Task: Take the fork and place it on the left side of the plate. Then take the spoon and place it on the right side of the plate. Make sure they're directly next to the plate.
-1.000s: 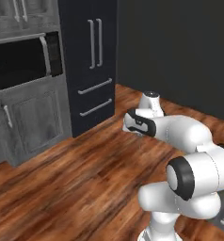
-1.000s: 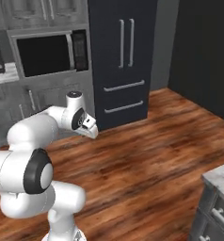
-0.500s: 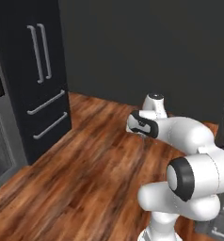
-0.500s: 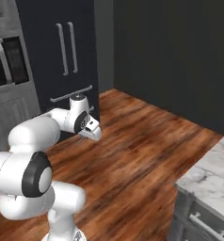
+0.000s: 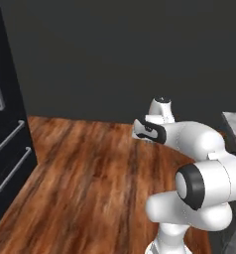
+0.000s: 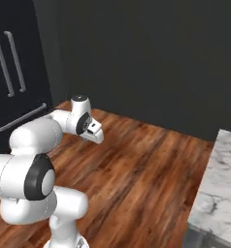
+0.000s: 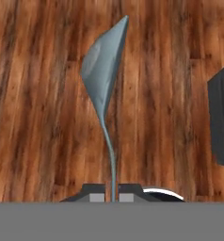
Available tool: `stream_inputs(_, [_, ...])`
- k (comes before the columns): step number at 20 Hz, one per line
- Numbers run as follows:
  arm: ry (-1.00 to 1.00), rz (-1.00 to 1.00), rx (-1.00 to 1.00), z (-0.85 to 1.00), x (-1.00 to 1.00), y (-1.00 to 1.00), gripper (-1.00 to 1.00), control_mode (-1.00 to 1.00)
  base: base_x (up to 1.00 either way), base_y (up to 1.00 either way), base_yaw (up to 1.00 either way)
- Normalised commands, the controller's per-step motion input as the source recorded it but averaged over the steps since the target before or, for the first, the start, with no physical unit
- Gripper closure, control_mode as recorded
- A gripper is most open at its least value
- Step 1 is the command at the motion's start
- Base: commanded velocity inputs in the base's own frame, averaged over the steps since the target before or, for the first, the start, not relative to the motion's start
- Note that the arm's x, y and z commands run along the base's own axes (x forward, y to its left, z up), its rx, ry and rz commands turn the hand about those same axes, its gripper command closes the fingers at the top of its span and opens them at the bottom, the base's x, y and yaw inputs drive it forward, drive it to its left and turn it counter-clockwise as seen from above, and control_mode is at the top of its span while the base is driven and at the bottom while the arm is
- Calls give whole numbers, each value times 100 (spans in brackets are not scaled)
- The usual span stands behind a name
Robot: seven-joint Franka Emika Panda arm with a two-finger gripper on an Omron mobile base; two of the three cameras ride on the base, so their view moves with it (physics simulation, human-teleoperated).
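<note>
Gripper (image 7: 112, 197) pinching utensil handle, looks like fork (image 7: 104, 80) though head's hard to read. Held out over wood floor (image 7: 170, 117), arm tucked, guessing for transit toward plate.

The white arm rises from its base, folds at a large rounded elbow with a dark joint cap, and reaches forward at about mid height, its forearm roughly level. The wrist turns downward, so the end effector (image 5: 141, 136) points toward the floor, hanging below the hand's white housing. In the right base view the end effector (image 6: 83, 141) sits just under the dark wrist joint. In the hand view the end effector (image 7: 112, 197) has its two dark fingertips (image 7: 97, 198) pressed close together, pinching a thin utensil handle that runs straight out between them
</note>
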Motion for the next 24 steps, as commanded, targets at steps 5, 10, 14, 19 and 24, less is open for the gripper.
stream_inputs(5, [0, 0, 0, 0, 0, 0, 100, 100, 100, 53, -51])
stream_inputs(10, [0, 0, 0, 0, 0, 0, 100, 100, 100, 51, -53])
stream_inputs(14, [0, 0, 0, 0, 0, 0, 100, 100, 100, 51, -55])
stream_inputs(19, [0, 0, 0, 0, 0, 0, 100, 100, 100, 51, -54])
stream_inputs(24, [0, 0, 0, 0, 0, 0, 100, 100, 100, 50, -54])
